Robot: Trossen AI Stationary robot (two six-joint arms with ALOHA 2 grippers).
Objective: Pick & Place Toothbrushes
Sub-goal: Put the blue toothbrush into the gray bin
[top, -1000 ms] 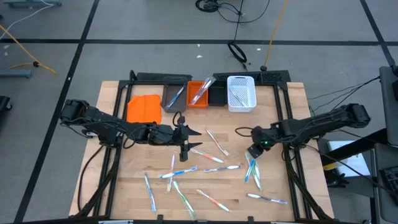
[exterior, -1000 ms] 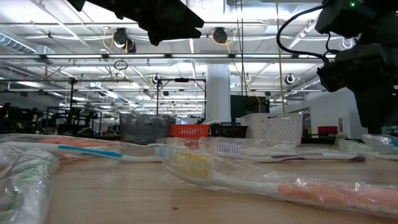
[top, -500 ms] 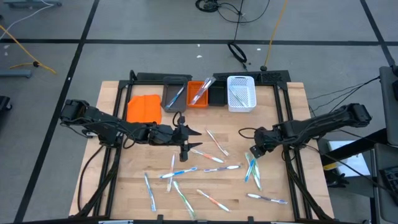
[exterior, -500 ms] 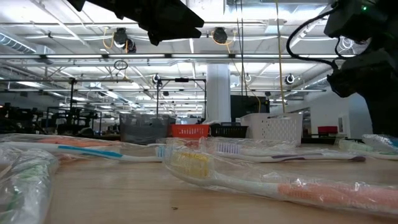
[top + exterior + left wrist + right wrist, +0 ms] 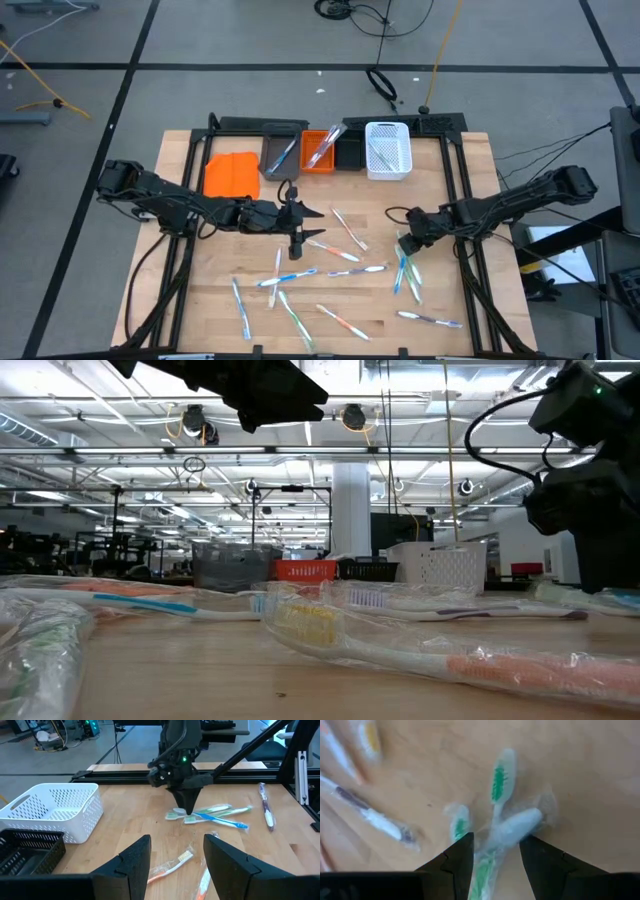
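A: Toothbrushes [image 5: 330, 270] lie scattered on my worktop [image 5: 200, 300], a few already in the grey bin [image 5: 279, 156] and orange bin [image 5: 320, 152].

B: Where's your right pincer [image 5: 404, 243]?

A: Spread, tips down over the green-bristled cluster [image 5: 497, 827], straddling it so it can pinch one, I reckon. Nothing gripped yet.

B: And the left?

A: Left pincer [image 5: 296, 238] waits mid-worktop, spread and empty, clear of the right's reach.

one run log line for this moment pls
left gripper: open, waiting mid-table | right gripper: open, low over green toothbrushes | nothing held
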